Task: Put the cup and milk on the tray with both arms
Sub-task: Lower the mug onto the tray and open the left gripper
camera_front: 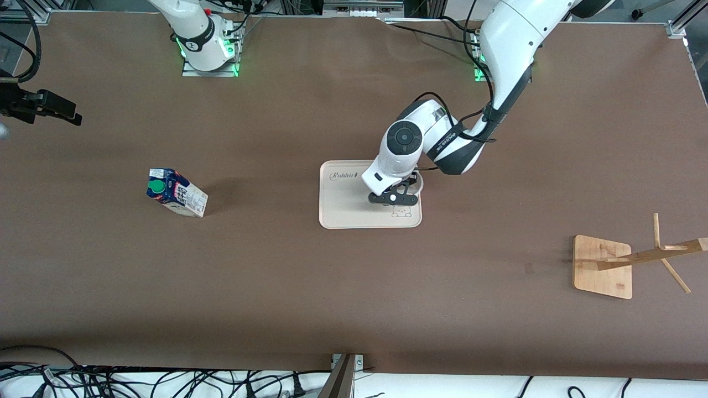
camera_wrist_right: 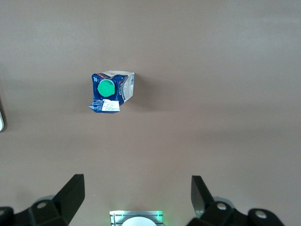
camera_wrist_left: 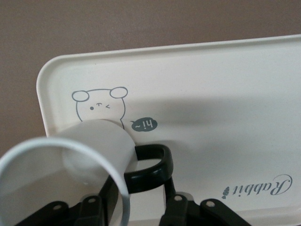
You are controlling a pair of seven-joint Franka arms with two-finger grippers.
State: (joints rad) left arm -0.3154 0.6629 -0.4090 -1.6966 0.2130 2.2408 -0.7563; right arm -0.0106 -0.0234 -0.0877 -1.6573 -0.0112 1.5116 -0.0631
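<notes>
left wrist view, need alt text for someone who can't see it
A white cup with a black loop handle stands on a cream tray, with the left gripper at the handle, one finger on either side of it. The tray shows a small rabbit drawing with a "hi" bubble and "Rabbit" script in a corner.

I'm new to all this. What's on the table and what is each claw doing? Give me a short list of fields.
cup: white cup standing on the tray, black handle between the left claw's fingers
tray: cream tray mid-table
milk: carton on the bare table toward the right arm's end, off the tray
left claw: left claw low over the tray, at the cup handle
right claw: right claw open, high above the table, milk below it
other: wooden stand
</notes>
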